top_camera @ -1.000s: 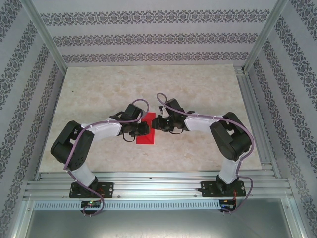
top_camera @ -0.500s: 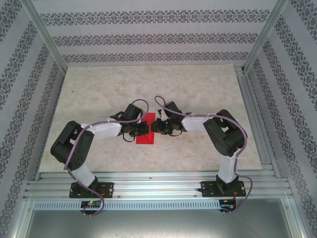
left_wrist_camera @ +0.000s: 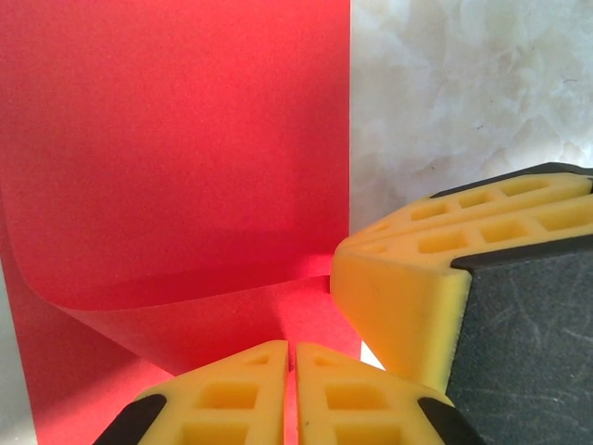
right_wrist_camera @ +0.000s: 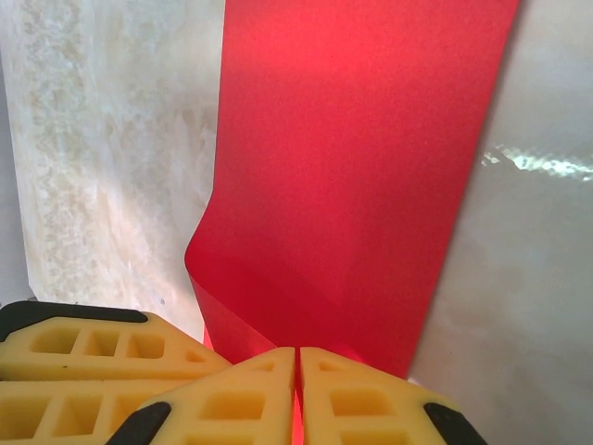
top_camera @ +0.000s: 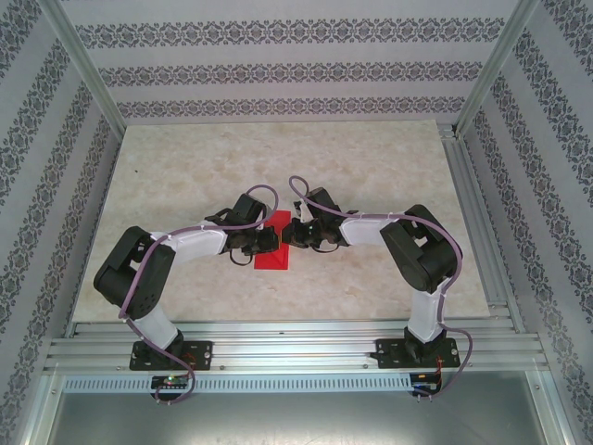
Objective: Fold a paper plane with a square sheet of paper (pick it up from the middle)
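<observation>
Plain bright red, unmarked on every face in view: the square sheet of paper (top_camera: 271,258), near the middle of the table (top_camera: 185,167), a little toward the near edge. Partly lifted and bent. In the left wrist view, one flap standing up in a smooth curve, with the rest flat on the surface below it. In the right wrist view, a long red strip running away from the camera, with a soft kink low on its left side.

Pinching that sheet from the left: the left gripper (top_camera: 270,240), yellow pads pressed together, a sliver of red in the slit between them. Pinching it from the right: the right gripper (top_camera: 290,234), pads likewise pressed together, red showing at the bottom of the slit. Both sets of tips very close to each other over the paper, one yellow finger of the other gripper looming beside each wrist camera's own pair.

Wide bare table toward the far edge and both far corners, and out to the left and right edges. Less room toward the near edge, with both elbows bent outward there.

Pale beige, marble-patterned tabletop. Aluminium rails (top_camera: 296,348) along the near edge. Walls (top_camera: 278,69) papered in white with grey floral bands, metal posts at the corners.
</observation>
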`<state>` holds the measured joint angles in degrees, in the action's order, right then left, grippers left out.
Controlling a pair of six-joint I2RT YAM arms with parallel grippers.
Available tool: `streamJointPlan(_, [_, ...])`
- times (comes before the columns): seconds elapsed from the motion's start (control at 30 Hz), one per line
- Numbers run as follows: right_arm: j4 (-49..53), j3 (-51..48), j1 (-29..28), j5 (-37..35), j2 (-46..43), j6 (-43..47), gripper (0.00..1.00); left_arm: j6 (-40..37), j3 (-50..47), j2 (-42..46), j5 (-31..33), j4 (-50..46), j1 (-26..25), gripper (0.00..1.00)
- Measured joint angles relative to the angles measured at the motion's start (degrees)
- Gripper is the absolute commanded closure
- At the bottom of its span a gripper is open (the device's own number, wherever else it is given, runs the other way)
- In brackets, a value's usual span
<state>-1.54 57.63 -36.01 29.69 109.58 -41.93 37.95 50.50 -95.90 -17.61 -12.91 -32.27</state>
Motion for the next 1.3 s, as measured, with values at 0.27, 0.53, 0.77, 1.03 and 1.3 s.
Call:
streamJointPlan(0.27, [0.81, 0.00, 0.00, -2.19, 0.00, 1.16, 0.93, 0.02, 0.00, 0.57, -1.49, 0.04, 0.00, 0.82])
streamJointPlan(0.53, [2.01, 0.68, 0.04, -4.22, 0.09, 2.73, 0.93, 0.02, 0.00, 0.57, -4.22, 0.74, 0.00, 0.82])
streamJointPlan(0.77, [2.40, 1.79, 0.15, -4.61, 1.03, 2.95, 0.93, 0.02, 0.00, -0.98, -5.27, 1.40, 0.00, 0.81])
streamJointPlan(1.03, [3.04, 2.29, 0.15, -4.76, 2.25, 3.06, 0.92, 0.00, 0.00, -2.16, -5.70, 1.44, 0.00, 0.81])
streamJointPlan(1.3, [3.26, 2.64, 0.15, -4.83, 2.56, 3.06, 0.92, 0.00, 0.00, -3.08, -5.70, 1.79, 0.00, 0.81])
